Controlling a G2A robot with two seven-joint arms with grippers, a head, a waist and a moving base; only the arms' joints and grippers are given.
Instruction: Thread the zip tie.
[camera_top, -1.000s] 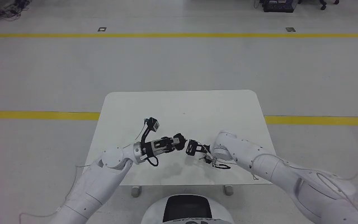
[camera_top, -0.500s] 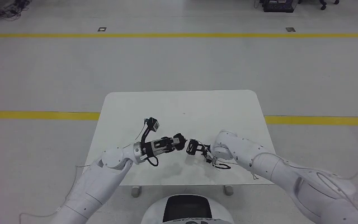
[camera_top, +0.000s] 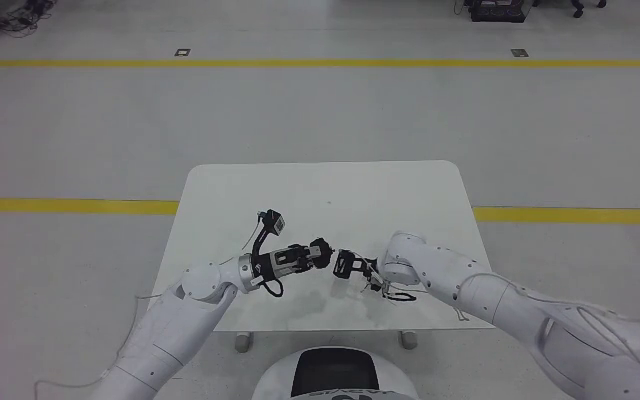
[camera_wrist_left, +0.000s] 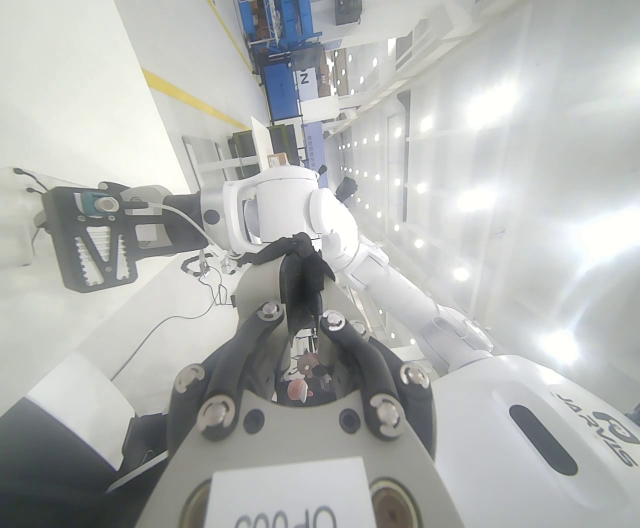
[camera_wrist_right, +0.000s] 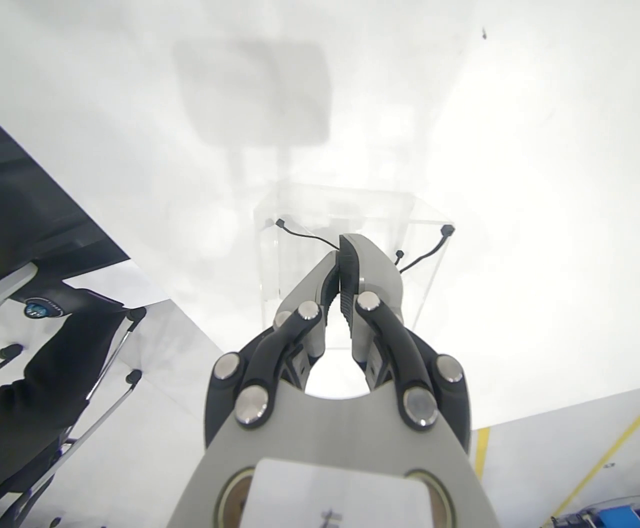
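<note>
A bulky black bundle is pinched at the very tips of the left jaws, which are pressed together on it. A short dark end sticks out to either side of the tips. Just beyond the tips of the right jaws, thin black ties with small square heads (camera_wrist_right: 446, 230) stand in a clear plastic box (camera_wrist_right: 430, 280) on the white surface (camera_wrist_right: 475, 125). The right jaws are also pressed together. Strands run off to both sides behind their tips, but whether they pinch one cannot be made out. The top view shows the two sets of jaws near each other over the near part of the surface. By my reading, the task is still early. No closed loop shows anywhere, so feeding the tail through the head still seems to lie ahead.
</note>
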